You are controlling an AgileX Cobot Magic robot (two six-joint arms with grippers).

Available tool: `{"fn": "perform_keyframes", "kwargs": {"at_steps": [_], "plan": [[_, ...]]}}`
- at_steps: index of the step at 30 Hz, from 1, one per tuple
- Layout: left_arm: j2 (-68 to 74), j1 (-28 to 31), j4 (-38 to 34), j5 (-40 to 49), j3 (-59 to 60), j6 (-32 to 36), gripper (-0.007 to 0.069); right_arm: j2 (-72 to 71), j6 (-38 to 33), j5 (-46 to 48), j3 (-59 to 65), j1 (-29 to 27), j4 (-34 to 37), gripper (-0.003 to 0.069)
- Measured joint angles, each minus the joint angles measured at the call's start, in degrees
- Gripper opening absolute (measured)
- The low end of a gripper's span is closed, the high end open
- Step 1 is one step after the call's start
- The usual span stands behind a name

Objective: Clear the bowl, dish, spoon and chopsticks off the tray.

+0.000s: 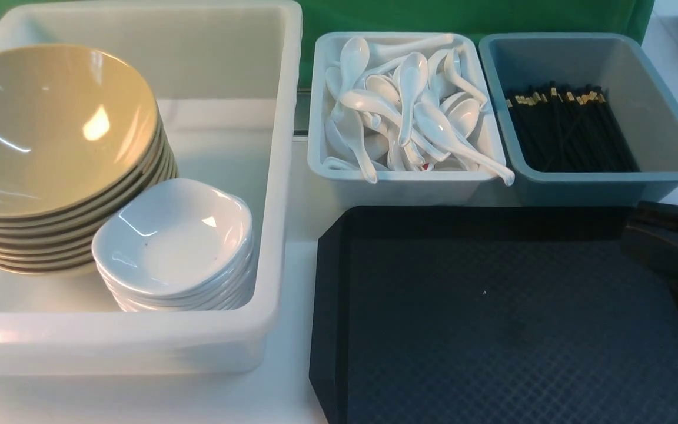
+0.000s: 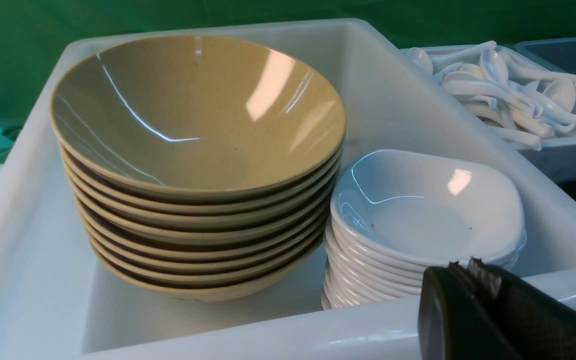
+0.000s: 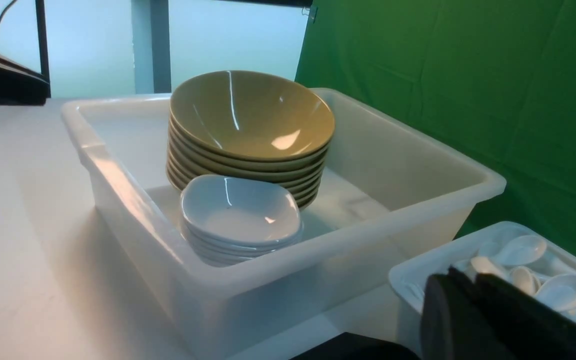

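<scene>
Tray cleared; both claws empty.
Your left claw [image 2: 473,280] sat closed; whether the right claw [image 3: 460,287] was parted, I cannot tell. The tray [image 1: 492,318] lay bare, the bowl [image 1: 50,123], dish [image 1: 171,235], spoon [image 1: 409,106] and chopsticks [image 1: 568,129] binned. You should have withdrawn both arms clear.

Bowls [image 2: 198,125]: about eight, stacked. Dishes [image 2: 428,210]: roughly nine, stack partly hidden. Bins [image 1: 139,335]: three. Tray [image 1: 492,330]: one.
</scene>
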Motion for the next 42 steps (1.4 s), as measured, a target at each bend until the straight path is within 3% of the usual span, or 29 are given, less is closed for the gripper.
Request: {"fn": "perform_keyframes", "kwargs": {"at_steps": [7, 12, 14, 17, 18, 23, 29, 36, 42], "plan": [[0.0, 0.0, -0.02, 0.0, 0.0, 0.0, -0.0008, -1.04, 0.0, -2.7, 1.35, -0.3, 0.04, 0.0092], [0.0, 0.0, -0.2, 0.0, 0.05, 0.0, -0.0008, -6.0, 0.7, -11.36, 10.01, -5.18, 0.1, 0.0034], [0.0, 0.0, -0.25, 0.0, 0.11, 0.0, -0.0008, -10.95, 5.38, -17.81, 17.97, -13.15, 0.17, 0.0033], [0.0, 0.0, -0.25, 0.0, 0.11, 0.0, -0.0008, -14.36, 9.34, -18.91, 22.22, -19.36, 0.09, 0.0031], [0.0, 0.0, -0.25, 0.0, 0.11, 0.0, -0.0008, -17.72, 14.51, -18.02, 26.38, -26.56, -1.87, 0.0031], [0.0, 0.0, -0.25, 0.0, 0.11, 0.0, -0.0008, -26.13, 25.37, -7.96, 32.52, -39.4, -7.86, 0.0031], [0.0, 0.0, -0.25, 0.0, 0.11, 0.0, -0.0008, -33.23, 31.14, 7.16, 34.61, -49.34, -15.3, 0.0031], [0.0, 0.0, -0.25, 0.06, 0.11, 0.0, -0.0008, -33.73, 32.75, 8.37, 36.3, -50.62, -17.45, 0.0031], [0.0, 0.0, -0.25, 0.19, 0.11, 0.0, -0.0008, -33.73, 32.12, 6.92, 36.62, -47.74, -17.6, 0.0031]]}}
